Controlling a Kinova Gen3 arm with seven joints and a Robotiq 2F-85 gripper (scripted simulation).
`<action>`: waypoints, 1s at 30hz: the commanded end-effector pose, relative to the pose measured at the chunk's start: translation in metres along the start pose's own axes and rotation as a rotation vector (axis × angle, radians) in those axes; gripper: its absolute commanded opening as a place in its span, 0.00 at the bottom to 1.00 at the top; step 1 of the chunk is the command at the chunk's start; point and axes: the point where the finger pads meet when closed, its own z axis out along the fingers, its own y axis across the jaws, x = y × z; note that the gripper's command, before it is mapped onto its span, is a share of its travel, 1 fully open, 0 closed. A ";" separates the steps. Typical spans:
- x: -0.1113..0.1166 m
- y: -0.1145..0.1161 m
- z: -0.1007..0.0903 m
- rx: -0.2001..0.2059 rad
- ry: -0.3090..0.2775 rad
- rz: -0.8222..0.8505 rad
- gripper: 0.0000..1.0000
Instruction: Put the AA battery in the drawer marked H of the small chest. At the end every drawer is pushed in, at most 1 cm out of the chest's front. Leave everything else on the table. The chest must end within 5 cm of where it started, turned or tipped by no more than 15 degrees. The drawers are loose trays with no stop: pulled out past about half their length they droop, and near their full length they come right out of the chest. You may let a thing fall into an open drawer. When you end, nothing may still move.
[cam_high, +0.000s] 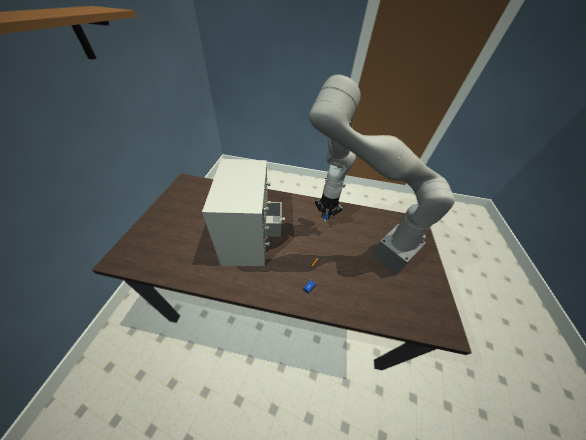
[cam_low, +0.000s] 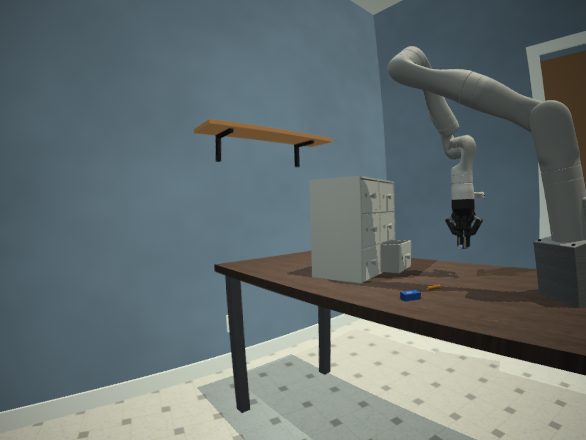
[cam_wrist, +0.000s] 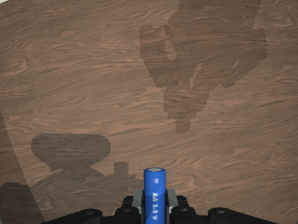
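AA battery, pinched by the gripper, must travel chestward to the open drawer, probably H.

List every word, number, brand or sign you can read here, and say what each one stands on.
"AA 1.5V": on the blue AA battery in the claw; a small pale mark above it is too blurred to read.
Blue box: a pale mark on top, too small to read.
Chest of drawers: small dark marks on the drawer fronts, too small to read; no letter can be made out.
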 end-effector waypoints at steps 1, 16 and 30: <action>-0.002 -0.004 -0.005 0.011 -0.002 -0.004 0.09; -0.002 -0.004 -0.007 0.011 -0.002 -0.004 0.09; -0.002 -0.005 -0.007 0.011 -0.002 -0.026 0.09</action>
